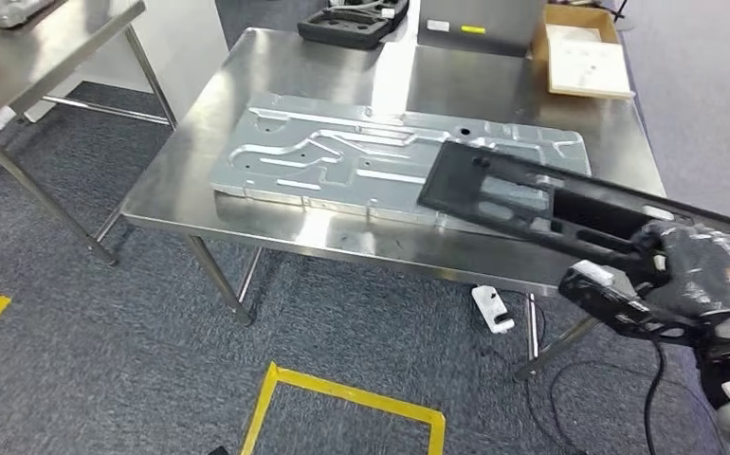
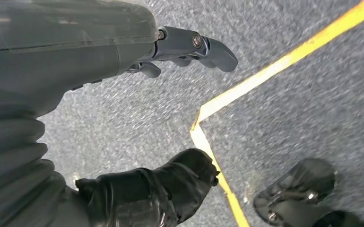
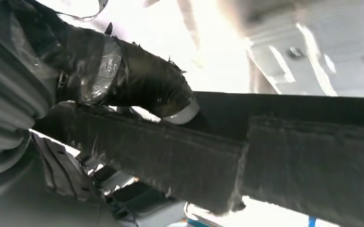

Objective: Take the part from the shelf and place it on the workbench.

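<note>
- Black plastic part (image 1: 532, 204): in the head view, the right hand (image 1: 698, 275) is gripping this long flat frame at its near end and is holding it slanted, so that the far end is reaching over the workbench (image 1: 200, 180) while the gripped end is hanging off the bench edge. The far end is lying above a grey pressed metal panel (image 1: 342, 152); whether it is touching the panel cannot be told.
- At the back of the bench a cardboard box (image 1: 584, 52) is standing open, holding what looks like a white sheet. A black tray (image 1: 347, 24) is sitting nearby; its contents are unclear.
- In the left wrist view, the left hand (image 2: 170, 52) is hanging over grey carpet (image 2: 123, 118) crossed by yellow tape (image 2: 265, 75); its fingers are loosely curled and holding nothing.
- In the right wrist view, the taped thumb (image 3: 137, 80) is pressing on the part's upper face, clamping the part's edge, judged a carrying grip.
</note>
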